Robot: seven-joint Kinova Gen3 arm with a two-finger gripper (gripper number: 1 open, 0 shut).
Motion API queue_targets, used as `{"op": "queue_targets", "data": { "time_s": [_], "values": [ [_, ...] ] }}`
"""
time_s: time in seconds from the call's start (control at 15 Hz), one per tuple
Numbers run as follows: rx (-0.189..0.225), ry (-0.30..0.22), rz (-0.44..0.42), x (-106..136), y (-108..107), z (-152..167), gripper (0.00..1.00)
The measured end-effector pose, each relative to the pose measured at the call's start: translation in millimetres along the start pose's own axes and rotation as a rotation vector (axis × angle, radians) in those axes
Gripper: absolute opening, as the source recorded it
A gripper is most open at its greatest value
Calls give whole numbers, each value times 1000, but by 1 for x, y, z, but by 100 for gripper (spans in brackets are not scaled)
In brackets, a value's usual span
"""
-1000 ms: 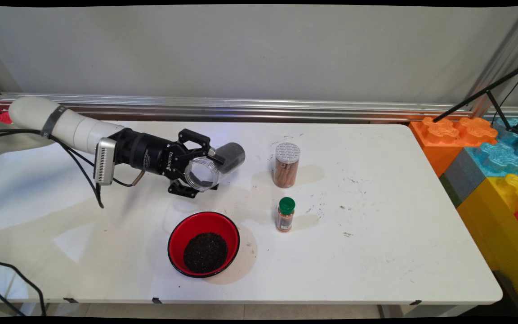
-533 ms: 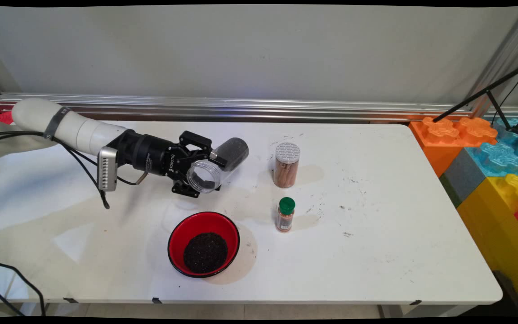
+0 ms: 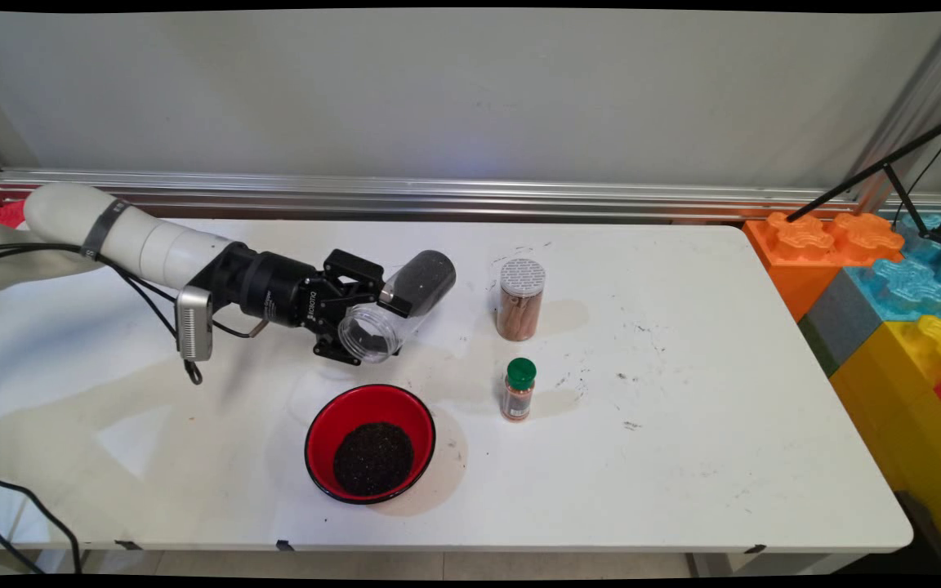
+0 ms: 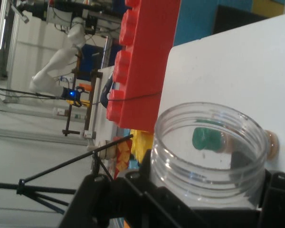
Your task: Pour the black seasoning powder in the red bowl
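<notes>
The black jaws [image 3: 368,314] are closed on a clear plastic jar [image 3: 393,306], gripping it near its open mouth. The jar is held tilted above the bench [image 3: 683,425], left of centre toward the far edge, mouth facing up toward the near side and its dark-filled bottom lower, toward the far right. White lettering on the black wrist body is too small to make out with certainty. Nearer the front edge, just below the jar's mouth, a red bowl [image 3: 370,443] sits holding a dark granular heap. To the right, around mid-bench, a tall clear cylinder [image 3: 520,299] with a grey perforated top stands upright, packed with brown sticks. Just in front of it stands a small spice bottle [image 3: 518,389] with a green cap and a label that cannot be read. Off the right edge are large toy blocks [image 3: 887,278] in orange, blue, yellow and red.

The hand view looks across the jar's empty rim [image 4: 209,152]; through the plastic a green cap [image 4: 206,137] shows. It also shows a red block wall [image 4: 142,61].
</notes>
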Motion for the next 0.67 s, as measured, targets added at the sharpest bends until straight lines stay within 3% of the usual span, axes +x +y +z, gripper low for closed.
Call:
{"op": "queue_targets", "data": {
  "time_s": [0.67],
  "values": [
    [-29, 38, 147, 5, 9, 2, 0]
  ]
}}
